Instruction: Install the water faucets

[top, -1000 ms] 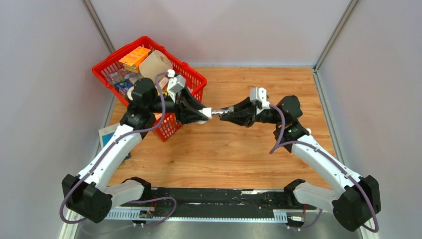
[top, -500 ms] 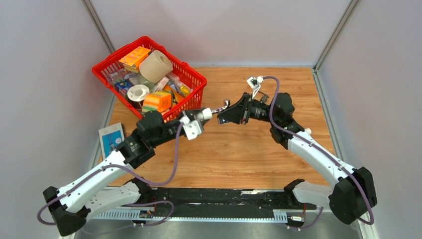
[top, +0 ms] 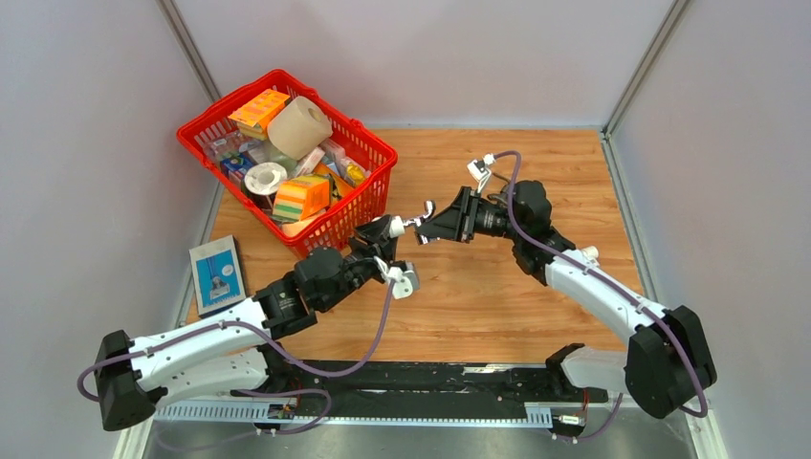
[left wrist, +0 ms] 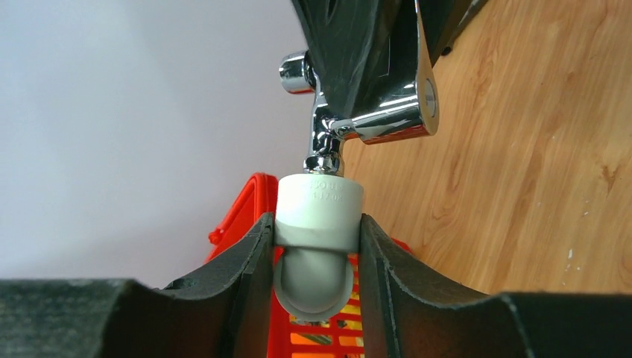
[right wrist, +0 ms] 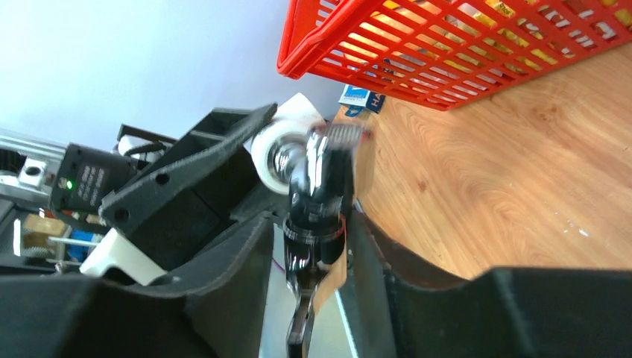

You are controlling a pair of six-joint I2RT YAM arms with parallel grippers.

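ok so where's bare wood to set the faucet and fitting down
Bare wood: back right of the table, behind the right arm, and the near middle between both arms, bordered by the black rail. Crowded: red basket back left, booklet at the left edge, left arm crossing in front of them.

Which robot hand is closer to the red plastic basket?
Left. The left gripper hovers just beside the near corner of the red plastic basket; the right gripper is farther out, beyond the left one.

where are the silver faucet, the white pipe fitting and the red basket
silver faucet [left wrist: 384, 123]: left wrist view, on its chrome spout
white pipe fitting [left wrist: 319, 212]: left wrist view, on its collar
red basket [top: 344, 210]: top view, on its near mesh wall
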